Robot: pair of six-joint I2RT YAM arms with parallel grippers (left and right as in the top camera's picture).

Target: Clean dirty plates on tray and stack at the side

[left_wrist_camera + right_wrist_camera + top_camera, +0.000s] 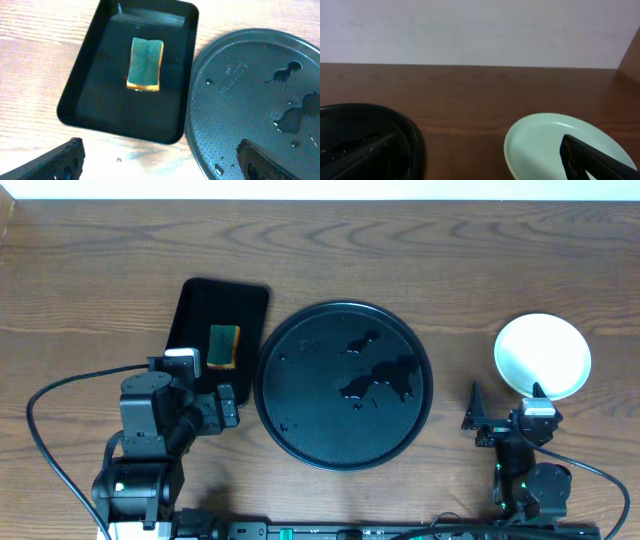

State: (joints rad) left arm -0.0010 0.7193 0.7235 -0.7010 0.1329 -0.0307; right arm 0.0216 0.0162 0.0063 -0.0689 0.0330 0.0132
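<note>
Right pincer (pixel 507 398) spread wide, finger overlapping plates (pixel 543 352).

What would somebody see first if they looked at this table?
The big round black tray in the middle of the table grabs the eye, empty but for dark wet-looking splotches on its right half. To its left a green and orange sponge lies in a smaller black tray, and on the far right sits a pale plate.

No legible text anywhere. On the round black tray (pixel 240 115), a small embossed rectangular mark, right of centre in the left wrist view; characters too faint to read.
</note>
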